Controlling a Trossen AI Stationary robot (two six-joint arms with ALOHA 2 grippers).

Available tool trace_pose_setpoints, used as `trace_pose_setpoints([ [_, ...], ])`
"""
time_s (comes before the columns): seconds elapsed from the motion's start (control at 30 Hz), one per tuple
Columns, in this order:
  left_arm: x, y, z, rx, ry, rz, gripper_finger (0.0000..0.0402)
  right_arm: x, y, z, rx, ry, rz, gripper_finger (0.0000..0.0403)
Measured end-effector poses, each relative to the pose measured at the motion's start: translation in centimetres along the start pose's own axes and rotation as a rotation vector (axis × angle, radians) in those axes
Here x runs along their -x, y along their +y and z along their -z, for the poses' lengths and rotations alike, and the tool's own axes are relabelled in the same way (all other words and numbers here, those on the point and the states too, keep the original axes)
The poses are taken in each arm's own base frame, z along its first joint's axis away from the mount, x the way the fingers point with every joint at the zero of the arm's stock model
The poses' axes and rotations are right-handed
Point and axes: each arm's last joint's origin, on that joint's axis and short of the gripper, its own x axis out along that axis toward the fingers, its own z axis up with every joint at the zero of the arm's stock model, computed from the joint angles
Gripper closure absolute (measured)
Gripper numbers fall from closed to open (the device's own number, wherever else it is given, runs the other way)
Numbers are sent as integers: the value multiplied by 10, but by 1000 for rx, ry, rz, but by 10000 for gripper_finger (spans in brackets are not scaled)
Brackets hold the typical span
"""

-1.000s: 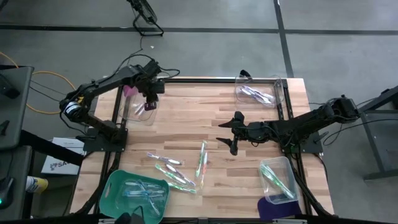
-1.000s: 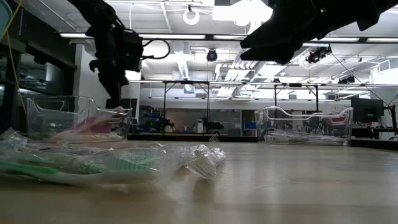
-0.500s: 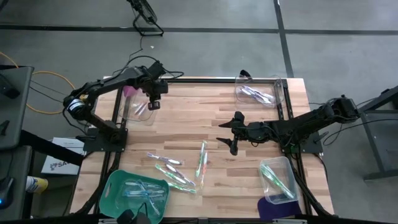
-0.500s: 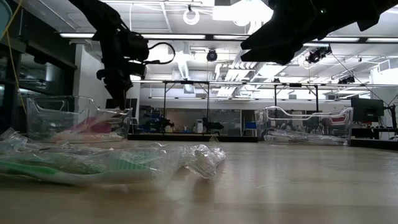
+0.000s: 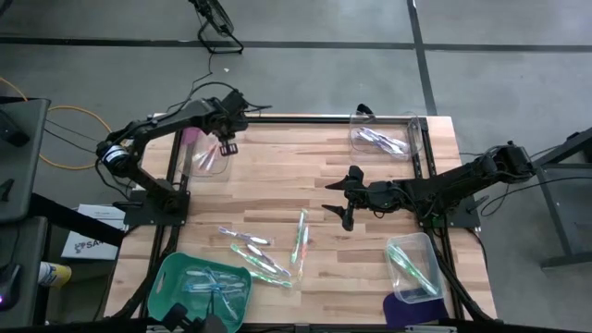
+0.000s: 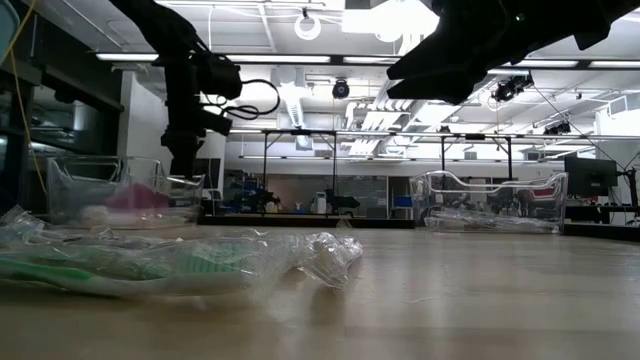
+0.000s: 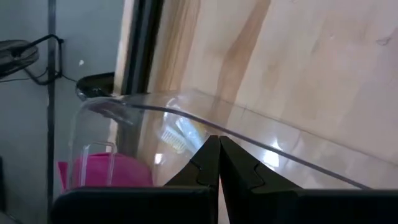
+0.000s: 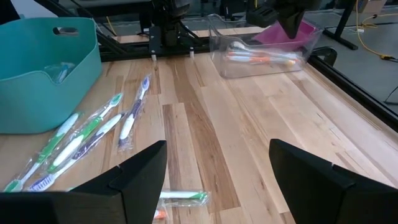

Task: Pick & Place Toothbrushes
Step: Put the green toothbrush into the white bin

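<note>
1. Pale butcher-block wood forms the table [image 5: 305,185], with grey floor all round it and a lit workshop beyond.
2. Taking the teal basket [image 5: 185,277] at the table's near-left corner as the landmark: loose wrapped toothbrushes [image 5: 268,245] lie on the bare wood just beside it, toward the table's middle, and a few more lie inside the basket itself.
3. Straight back from the basket, at the far-left corner, stands a clear bin [image 5: 205,157] holding pink-and-orange brushes and something pink.
4. The left gripper [image 5: 225,145] hangs over that bin's rim on the side toward the table's middle; the left wrist view shows its two dark fingers [image 7: 214,162] pressed together on the thin clear rim.
5. Diagonally across from the basket, at the far-right corner, a second clear bin [image 5: 384,139] holds a few brushes.
6. Along the near edge from the basket, at the right, a third clear bin [image 5: 416,264] holds green brushes, with something purple just in front of it.
7. The right gripper [image 5: 347,202] hovers above the table's middle, beyond the loose brushes from the basket, its jaws spread wide and empty.
</note>
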Motion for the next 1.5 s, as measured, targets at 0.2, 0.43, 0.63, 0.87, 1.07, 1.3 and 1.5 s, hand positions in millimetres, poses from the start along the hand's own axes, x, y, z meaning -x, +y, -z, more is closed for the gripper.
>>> trace_pose_setpoints([
  [0.2,0,1,1,28,25,-38,399,0,0,0,0,1,0,128],
  [0.43,16,1,-4,-1,-192,84,399,0,0,0,1,2,0,128],
  [0.63,52,3,-1,7,-423,99,399,0,0,1,-7,13,2,128],
  [0.87,95,-21,0,-51,-567,57,399,0,0,3,-45,28,5,128],
  [1.07,108,-56,-2,-136,-772,13,399,0,-1,6,-120,55,9,128],
  [1.3,95,-90,13,-169,-944,8,399,1,0,13,-181,144,-23,128],
  [1.5,94,-105,28,-229,-1096,-21,399,2,2,19,-303,237,-100,128],
])
